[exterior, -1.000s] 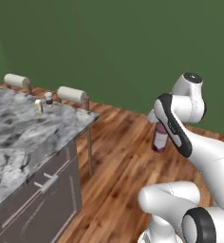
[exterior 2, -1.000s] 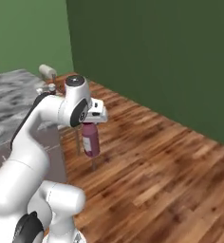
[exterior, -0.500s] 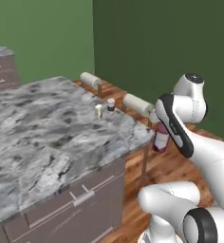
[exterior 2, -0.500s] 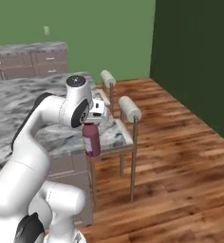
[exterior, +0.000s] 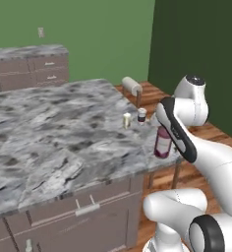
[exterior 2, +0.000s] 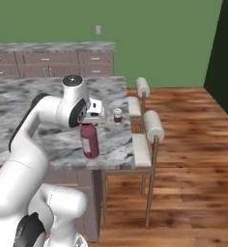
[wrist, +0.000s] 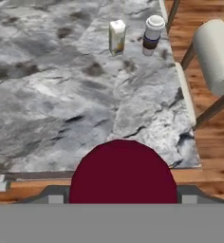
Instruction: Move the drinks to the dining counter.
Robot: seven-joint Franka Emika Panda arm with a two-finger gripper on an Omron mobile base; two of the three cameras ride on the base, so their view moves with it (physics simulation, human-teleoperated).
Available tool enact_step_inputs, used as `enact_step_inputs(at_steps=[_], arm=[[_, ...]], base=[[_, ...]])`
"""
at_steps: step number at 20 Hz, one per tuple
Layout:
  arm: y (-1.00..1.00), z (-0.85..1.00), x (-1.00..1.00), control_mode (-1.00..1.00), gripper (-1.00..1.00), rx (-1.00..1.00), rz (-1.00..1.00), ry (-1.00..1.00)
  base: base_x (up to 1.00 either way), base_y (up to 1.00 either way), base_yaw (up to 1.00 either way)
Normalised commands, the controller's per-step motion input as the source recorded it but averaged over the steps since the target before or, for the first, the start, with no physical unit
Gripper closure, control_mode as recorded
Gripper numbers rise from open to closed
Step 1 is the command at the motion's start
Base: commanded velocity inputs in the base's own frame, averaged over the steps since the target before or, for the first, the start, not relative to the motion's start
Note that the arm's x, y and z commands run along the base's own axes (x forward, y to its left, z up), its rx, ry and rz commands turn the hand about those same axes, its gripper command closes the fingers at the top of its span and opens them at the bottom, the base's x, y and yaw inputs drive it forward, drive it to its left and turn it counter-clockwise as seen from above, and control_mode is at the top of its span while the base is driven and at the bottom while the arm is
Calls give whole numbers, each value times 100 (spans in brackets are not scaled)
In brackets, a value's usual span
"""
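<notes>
The marble dining counter (wrist: 61,104) carries a white-topped cup (wrist: 153,35) beside what looks like a yellowish carton (wrist: 116,37).

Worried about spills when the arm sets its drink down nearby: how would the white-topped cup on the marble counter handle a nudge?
The white-topped cup looks small and probably light, so a nudge would likely slide or tip it. Its lid may limit spills. The yellowish carton stands close beside it and might get knocked too.

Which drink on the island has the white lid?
The short dark cup nearest the stool; the pale yellowish carton beside it has no lid.
</notes>
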Motion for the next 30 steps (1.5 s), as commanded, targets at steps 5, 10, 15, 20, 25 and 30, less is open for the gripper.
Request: enact_step_inputs(at_steps=[5,10,15,20,25,30], arm=[[0,0,0,100,100,0,0,0],[0,0,0,100,100,0,0,0],[0,0,0,100,100,0,0,0],[0,0,0,100,100,0,0,0],[0,0,0,100,100,0,0,0],[0,0,0,100,100,0,0,0]], base=[[70,-45,25],[45,-38,21],[36,-29,11],[54,-18,6],[45,-8,6],[50,-12,7]])
